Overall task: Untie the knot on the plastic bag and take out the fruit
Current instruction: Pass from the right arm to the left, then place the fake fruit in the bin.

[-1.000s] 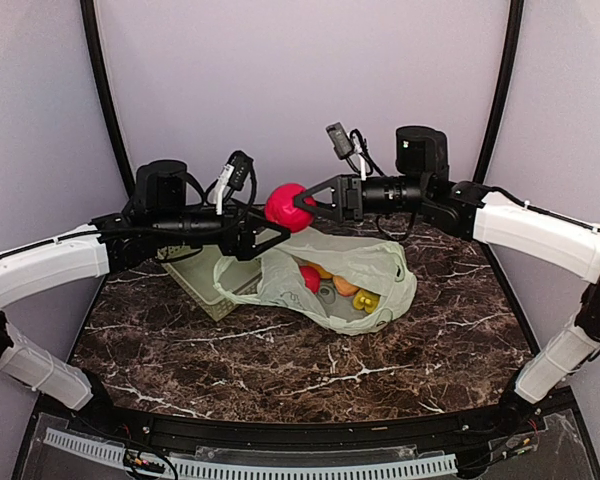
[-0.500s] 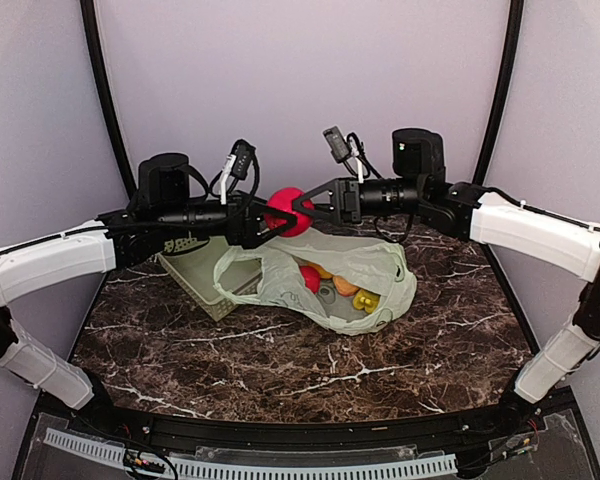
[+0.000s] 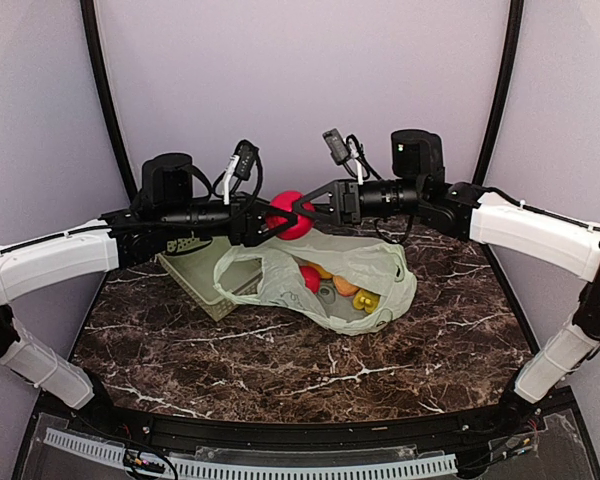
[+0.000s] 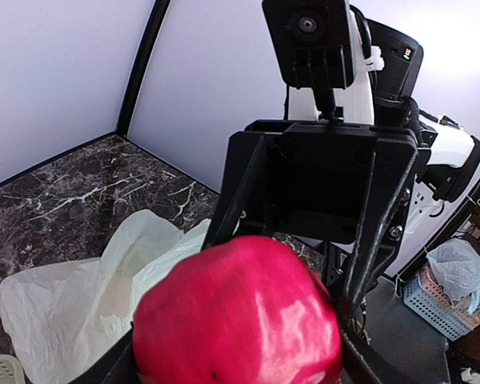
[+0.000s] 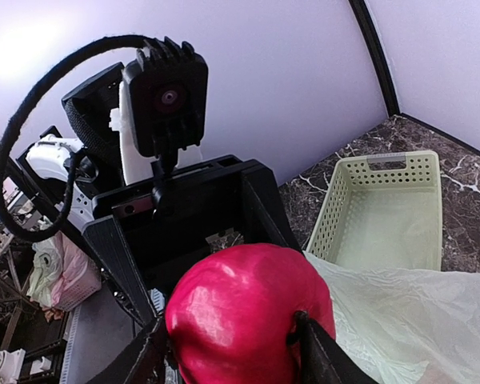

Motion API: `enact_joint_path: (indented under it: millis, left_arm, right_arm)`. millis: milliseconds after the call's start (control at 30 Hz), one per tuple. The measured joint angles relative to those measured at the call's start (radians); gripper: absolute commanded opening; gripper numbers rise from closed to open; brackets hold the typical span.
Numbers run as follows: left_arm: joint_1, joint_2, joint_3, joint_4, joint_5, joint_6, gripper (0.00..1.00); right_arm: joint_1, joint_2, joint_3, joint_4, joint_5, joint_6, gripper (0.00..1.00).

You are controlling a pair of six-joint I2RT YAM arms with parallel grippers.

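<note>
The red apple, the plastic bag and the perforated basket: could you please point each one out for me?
red apple [image 3: 290, 214], top external view, middle of its visible red face.
plastic bag [image 3: 375, 262], top external view, pale film right of its mouth.
perforated basket [image 5: 334, 205], right wrist view, its left perforated wall.

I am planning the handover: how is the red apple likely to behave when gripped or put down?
The red apple looks smooth and glossy in the wrist views, so it may slip in a light grip. It is round, so it would probably roll if set on the flat table. It shows no dent in the right gripper, so it seems firm.
</note>
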Motion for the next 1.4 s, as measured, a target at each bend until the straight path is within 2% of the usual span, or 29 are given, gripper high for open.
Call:
enact_joint_path:
  millis: [67,133,233,367,500,700,867,1000,1167,1400]
  left_arm:
    - [0.0,0.0,0.0,-0.001,0.0,0.0,0.53]
    - [0.0,0.0,0.0,-0.001,0.0,0.0,0.45]
    - [0.0,0.0,0.0,-0.003,-0.004,0.0,0.43]
    - [0.0,0.0,0.002,-0.017,-0.013,0.003,0.43]
    - [-0.001,-0.006,0.023,-0.083,-0.045,0.019,0.39]
    - [0.032,-0.088,0.048,-0.235,-0.104,0.039,0.41]
    - [0.154,-0.183,0.077,-0.381,-0.19,0.051,0.41]
    - [0.27,-0.198,0.077,-0.475,-0.27,0.053,0.41]
    - [0.357,-0.117,0.063,-0.515,-0.327,0.054,0.41]
    - [0.424,0.138,0.066,-0.515,-0.383,0.061,0.38]
  right_arm:
    - [0.0,0.0,0.0,-0.001,0.0,-0.003,0.62]
    - [0.0,0.0,0.0,-0.002,0.002,-0.003,0.74]
    - [0.0,0.0,0.0,-0.006,0.012,-0.01,0.89]
    - [0.0,-0.004,0.0,-0.027,0.053,-0.028,0.98]
    - [-0.005,-0.041,-0.018,-0.061,0.127,-0.047,0.99]
    - [-0.024,-0.167,-0.057,-0.084,0.267,-0.08,0.99]
    - [-0.031,-0.228,-0.084,-0.102,0.368,-0.109,0.99]
    - [-0.031,-0.226,-0.102,-0.14,0.41,-0.123,0.99]
    - [-0.031,-0.21,-0.105,-0.176,0.431,-0.125,0.99]
    - [-0.031,-0.188,-0.106,-0.188,0.449,-0.12,0.99]
